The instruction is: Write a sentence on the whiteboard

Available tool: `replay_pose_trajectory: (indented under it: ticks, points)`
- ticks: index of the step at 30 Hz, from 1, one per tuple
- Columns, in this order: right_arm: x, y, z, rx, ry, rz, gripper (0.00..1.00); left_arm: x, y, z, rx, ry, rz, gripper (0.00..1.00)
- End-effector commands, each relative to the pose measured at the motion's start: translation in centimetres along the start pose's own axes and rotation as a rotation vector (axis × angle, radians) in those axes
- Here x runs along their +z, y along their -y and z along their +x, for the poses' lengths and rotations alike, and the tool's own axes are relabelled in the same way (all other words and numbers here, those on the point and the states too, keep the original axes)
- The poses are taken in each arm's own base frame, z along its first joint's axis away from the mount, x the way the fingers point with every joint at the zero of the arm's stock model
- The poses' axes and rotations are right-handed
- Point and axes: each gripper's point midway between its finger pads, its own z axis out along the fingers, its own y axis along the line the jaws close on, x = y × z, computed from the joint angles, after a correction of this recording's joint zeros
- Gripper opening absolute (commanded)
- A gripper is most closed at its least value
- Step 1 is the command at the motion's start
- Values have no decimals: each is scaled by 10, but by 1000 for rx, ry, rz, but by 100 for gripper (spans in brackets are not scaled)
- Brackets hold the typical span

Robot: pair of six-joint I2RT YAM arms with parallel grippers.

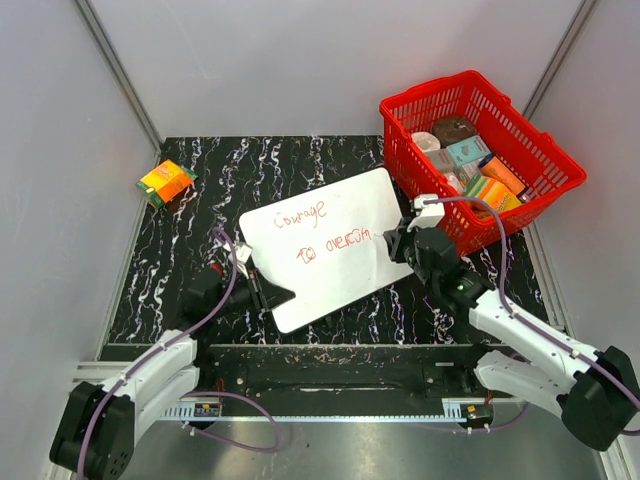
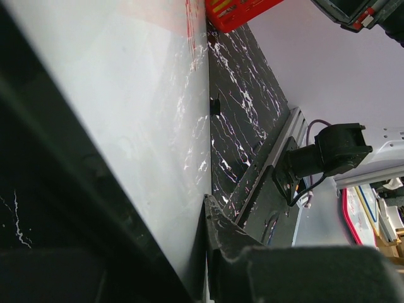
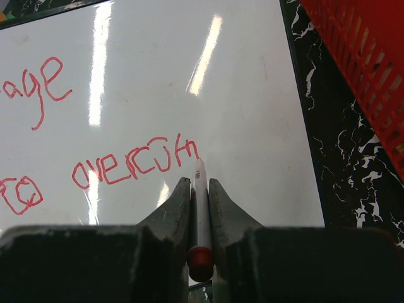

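Observation:
The whiteboard (image 1: 330, 285) lies tilted on the black marbled table. The sentence (image 1: 335, 248) is in red marker on two lines, "courage" above "to overcom". My right gripper (image 1: 402, 240) is shut on a red-capped white marker (image 3: 201, 202). Its tip touches the board (image 3: 252, 95) just right of the last letter of "overcom" (image 3: 136, 165). My left gripper (image 1: 252, 285) is shut on the board's near left edge. In the left wrist view the board (image 2: 126, 113) runs between its jaws (image 2: 183, 240).
A red basket (image 1: 430, 90) full of boxes and cans stands at the back right, close to my right gripper; it also shows in the right wrist view (image 3: 366, 69). An orange box (image 1: 165, 182) lies at the far left. The metal rail (image 1: 330, 405) runs along the near edge.

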Motion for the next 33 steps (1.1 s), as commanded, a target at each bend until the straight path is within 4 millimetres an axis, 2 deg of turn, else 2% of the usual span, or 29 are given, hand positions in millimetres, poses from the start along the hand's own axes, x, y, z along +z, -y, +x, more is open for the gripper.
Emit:
replay_pose_trajectory:
  ticks: [1,12,27,33]
  points:
    - [10,-10,-28,34,69,-41,0,-5,-36,11,-6,17,-158,0]
    - [27,-11,-28,87,48,-80,0,-4,-37,10,-1,12,-153,0]
    - [36,-9,-21,127,16,-84,0,-5,-37,11,-2,15,-155,0]
    - [38,-2,-17,125,0,-44,0,-5,-36,10,0,16,-153,0]
